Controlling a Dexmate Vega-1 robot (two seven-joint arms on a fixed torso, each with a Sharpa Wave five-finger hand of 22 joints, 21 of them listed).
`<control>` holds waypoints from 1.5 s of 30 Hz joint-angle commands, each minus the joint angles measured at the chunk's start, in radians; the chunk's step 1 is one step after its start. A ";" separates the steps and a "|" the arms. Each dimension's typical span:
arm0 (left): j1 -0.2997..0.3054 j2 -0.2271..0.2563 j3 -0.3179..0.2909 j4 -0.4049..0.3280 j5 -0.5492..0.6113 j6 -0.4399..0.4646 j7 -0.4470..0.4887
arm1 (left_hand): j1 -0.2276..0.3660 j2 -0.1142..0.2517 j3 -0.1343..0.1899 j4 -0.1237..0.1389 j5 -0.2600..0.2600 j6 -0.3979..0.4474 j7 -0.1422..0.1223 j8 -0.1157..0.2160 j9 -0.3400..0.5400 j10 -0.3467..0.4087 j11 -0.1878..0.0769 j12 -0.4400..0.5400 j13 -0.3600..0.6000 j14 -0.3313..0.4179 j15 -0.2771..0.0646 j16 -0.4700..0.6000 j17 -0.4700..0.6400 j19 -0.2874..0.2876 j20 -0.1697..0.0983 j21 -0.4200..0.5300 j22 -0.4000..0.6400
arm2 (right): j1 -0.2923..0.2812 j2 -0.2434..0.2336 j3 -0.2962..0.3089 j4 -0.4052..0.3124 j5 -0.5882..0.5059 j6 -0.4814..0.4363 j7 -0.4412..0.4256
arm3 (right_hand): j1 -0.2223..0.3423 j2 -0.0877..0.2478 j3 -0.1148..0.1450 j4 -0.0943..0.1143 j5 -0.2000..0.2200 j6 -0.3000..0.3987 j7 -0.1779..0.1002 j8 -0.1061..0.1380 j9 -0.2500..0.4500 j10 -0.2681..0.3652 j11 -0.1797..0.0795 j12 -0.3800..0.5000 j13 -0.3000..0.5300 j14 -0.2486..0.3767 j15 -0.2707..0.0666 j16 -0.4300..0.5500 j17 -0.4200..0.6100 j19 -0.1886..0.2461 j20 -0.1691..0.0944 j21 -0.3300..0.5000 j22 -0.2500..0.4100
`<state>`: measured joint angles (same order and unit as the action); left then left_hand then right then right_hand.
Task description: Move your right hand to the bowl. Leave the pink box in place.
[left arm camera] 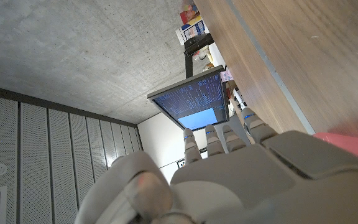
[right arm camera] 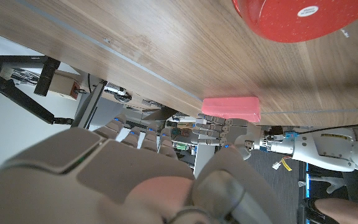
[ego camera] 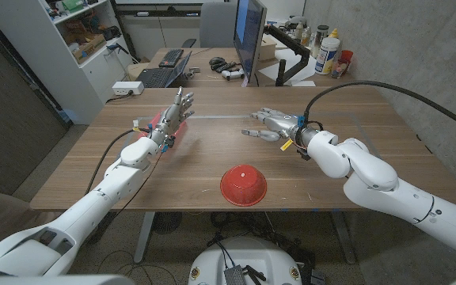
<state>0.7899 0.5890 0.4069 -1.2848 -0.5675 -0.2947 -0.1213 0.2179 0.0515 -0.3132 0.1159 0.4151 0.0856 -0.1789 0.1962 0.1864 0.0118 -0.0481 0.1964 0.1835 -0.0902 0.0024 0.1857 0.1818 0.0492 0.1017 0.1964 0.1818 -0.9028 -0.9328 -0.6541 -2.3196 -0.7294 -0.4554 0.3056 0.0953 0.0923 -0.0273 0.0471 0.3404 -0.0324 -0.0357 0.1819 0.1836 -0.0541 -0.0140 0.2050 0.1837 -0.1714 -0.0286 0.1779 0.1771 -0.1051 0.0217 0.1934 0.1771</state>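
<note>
I see the red bowl (ego camera: 243, 184) inverted, base up, near the table's (ego camera: 370, 158) front edge, well apart from my right hand (ego camera: 274, 125), which hovers empty with fingers spread.

Red bowl (ego camera: 243, 184) lower centre, small white dot on top. Pink box (ego camera: 167, 131) left of centre. Brown wood-grain table (ego camera: 212, 150). Both arms white; hands grey, left hand (ego camera: 176, 112), right hand (ego camera: 273, 124).
</note>
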 commanded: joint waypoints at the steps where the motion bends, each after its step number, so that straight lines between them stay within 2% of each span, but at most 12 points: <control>1: -0.009 -0.006 0.005 0.015 0.000 -0.010 -0.012 | 0.002 -0.008 -0.003 -0.007 0.007 0.002 0.001 0.000 0.002 -0.005 0.000 0.002 0.003 -0.008 0.001 -0.002 0.001 -0.003 -0.004 0.003 0.002 | -0.004 0.015 -0.014 -0.031 -0.076 0.002 0.076 | -0.010 0.006 -0.003 0.006 0.008 -0.010 -0.001 0.003 0.003 -0.014 0.000 -0.005 0.002 -0.029 -0.015 0.001 0.002 -0.018 0.006 -0.004 0.002; 8: -0.008 -0.003 0.007 0.013 -0.001 -0.007 -0.020 | 0.002 -0.008 -0.003 -0.007 0.008 0.002 0.001 0.000 0.002 -0.006 0.002 0.001 0.003 -0.007 0.001 -0.001 0.001 -0.004 -0.003 0.003 0.002 | -0.027 0.032 -0.015 -0.037 -0.113 0.011 0.080 | -0.011 0.008 -0.002 0.007 0.010 -0.008 -0.001 0.005 0.003 -0.011 -0.004 -0.002 0.002 -0.029 -0.015 0.002 0.002 -0.017 0.006 -0.003 0.002; 12: -0.007 -0.001 0.007 0.012 0.000 -0.008 -0.020 | 0.002 -0.008 -0.003 -0.007 0.008 0.002 0.000 0.000 0.002 -0.006 0.002 0.002 0.003 -0.006 0.001 0.000 0.001 -0.005 -0.004 0.003 0.002 | -0.037 0.041 -0.016 -0.047 -0.130 0.014 0.094 | -0.011 0.010 -0.002 0.008 0.012 0.020 -0.003 0.016 0.003 -0.008 -0.007 0.000 0.002 -0.027 -0.017 0.004 0.002 -0.015 0.008 -0.001 0.002; 25: 0.004 0.012 0.005 -0.002 -0.003 -0.007 -0.030 | 0.002 -0.009 -0.003 -0.007 0.009 0.001 0.000 0.000 0.002 -0.009 0.002 0.001 0.003 -0.004 0.001 0.002 0.001 -0.006 -0.002 0.003 0.003 | -0.083 0.065 -0.010 -0.088 -0.200 0.006 0.123 | -0.012 0.013 -0.001 0.009 0.015 0.025 -0.003 0.017 0.002 -0.001 -0.006 0.004 0.003 -0.023 -0.019 0.005 0.002 -0.013 0.013 0.000 0.002; 45: -0.015 0.006 0.016 0.037 -0.008 -0.025 -0.082 | 0.002 -0.009 -0.003 -0.007 0.010 0.000 0.000 0.000 0.002 -0.008 0.002 0.002 0.003 -0.004 0.002 0.003 0.001 -0.005 -0.002 0.004 0.003 | -0.129 0.150 -0.036 -0.094 -0.328 -0.027 0.174 | -0.018 0.015 -0.002 0.014 0.017 0.032 -0.003 0.017 0.002 0.003 -0.006 0.007 0.003 -0.025 -0.019 0.005 0.003 -0.027 0.030 -0.003 0.003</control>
<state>0.7837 0.5982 0.4188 -1.2687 -0.5708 -0.3091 -0.1770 0.2179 0.0516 -0.3131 0.1159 0.4151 0.0857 -0.1789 0.1962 0.1864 0.0064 -0.0426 0.1964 0.1835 -0.0902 0.0024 0.1858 0.1818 0.0457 0.0982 0.1964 0.1818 -1.0105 -0.8247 -0.6754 -2.4084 -0.9888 -0.4667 0.4491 0.0873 0.1004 -0.0316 0.0514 0.3515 -0.0033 -0.0357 0.1897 0.1836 -0.0553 -0.0158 0.2050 0.1836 -0.1715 -0.0286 0.1779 0.1772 -0.1263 0.0431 0.1934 0.1771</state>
